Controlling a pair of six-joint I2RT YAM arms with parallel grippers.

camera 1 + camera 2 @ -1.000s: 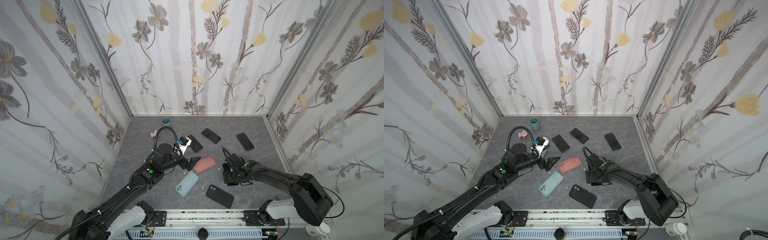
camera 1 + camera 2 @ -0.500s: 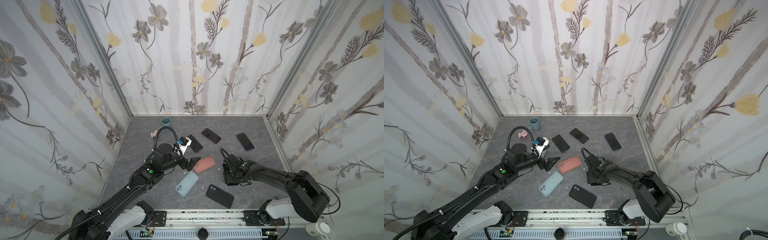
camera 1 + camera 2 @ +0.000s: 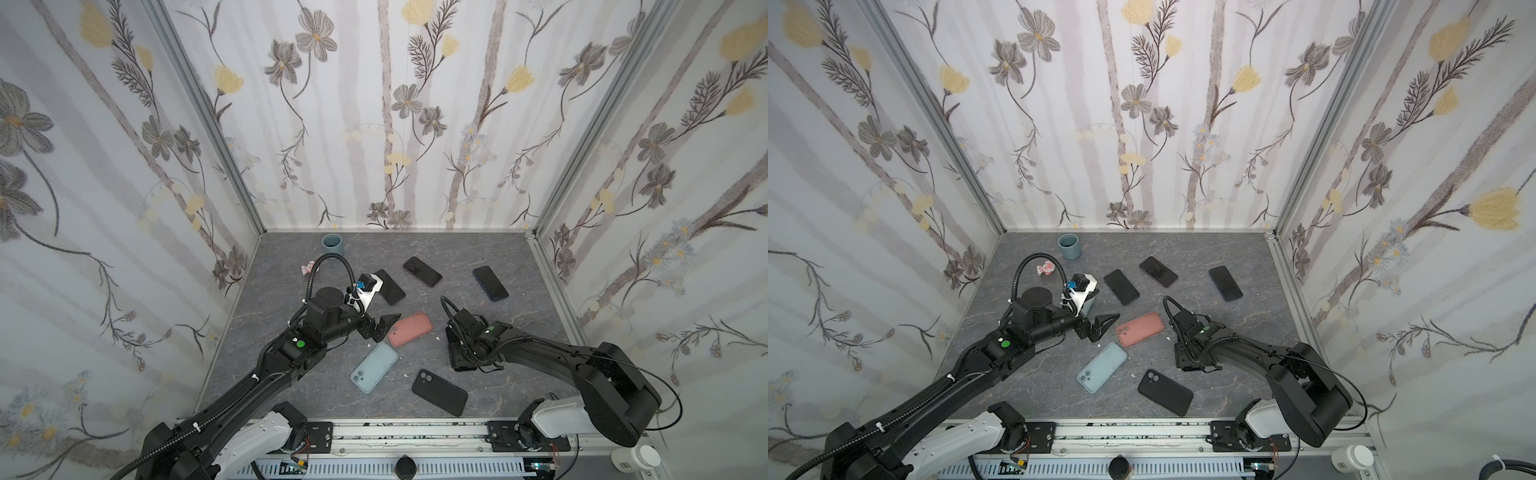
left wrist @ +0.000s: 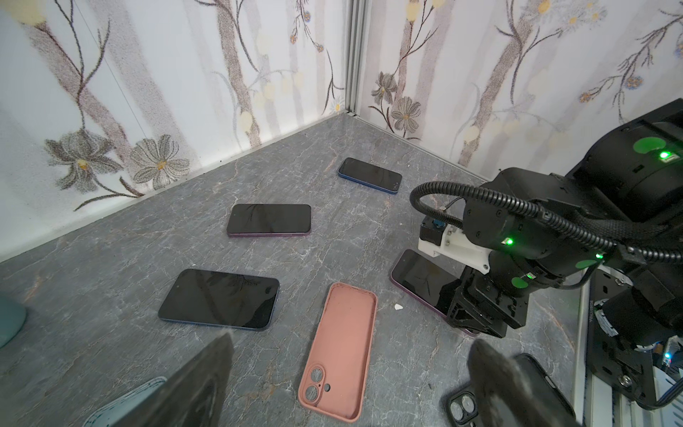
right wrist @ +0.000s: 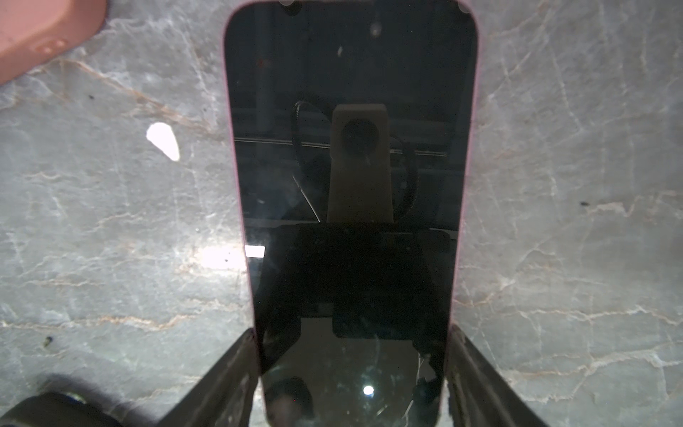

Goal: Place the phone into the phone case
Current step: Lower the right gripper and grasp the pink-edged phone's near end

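Note:
The salmon-pink phone case lies open side up in the middle of the grey table. My left gripper is held open high above the table and holds nothing. Right of the case, a phone with a dark screen and a purplish rim lies flat, screen up. My right gripper points straight down over it, one finger against each long side near the phone's end. In both top views that arm hides most of the phone.
A light blue case and a black case lie nearer the front edge. Three more dark phones lie further back. A blue cup and a small wrapper sit at the back left.
My right gripper's fingers have closed in on the phone's sides, and the wrist has shifted slightly. The left arm has stayed still.

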